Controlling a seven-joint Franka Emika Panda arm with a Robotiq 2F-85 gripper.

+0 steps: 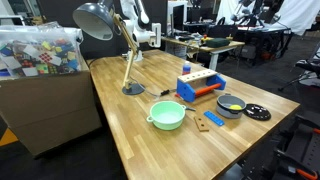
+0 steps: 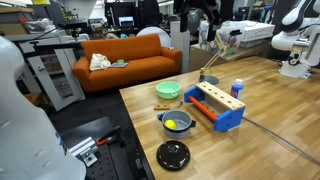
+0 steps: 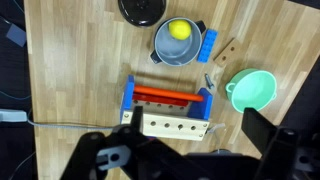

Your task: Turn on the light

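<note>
The light is a tall desk lamp with a grey dome shade [image 1: 95, 20], a slanted light-wood arm [image 1: 128, 58] and a small round grey base [image 1: 133, 89] at the back of the wooden table. Its arm [image 2: 215, 55] and base [image 2: 208, 79] also show in an exterior view. My gripper [image 1: 149, 38] hangs high in front of the lamp, apart from the shade. In the wrist view its two dark fingers stand wide apart, so the gripper [image 3: 185, 150] is open and empty, looking down at the table. A dark rounded shape [image 3: 190, 168] lies below, unclear.
On the table are a blue and orange toy toolbox [image 1: 197, 85], a green bowl [image 1: 167, 115], a grey bowl with a yellow ball [image 1: 231, 104] and a black disc [image 1: 257, 113]. A cardboard box of clutter [image 1: 40, 55] stands beside the table. An orange sofa [image 2: 125, 60] stands behind.
</note>
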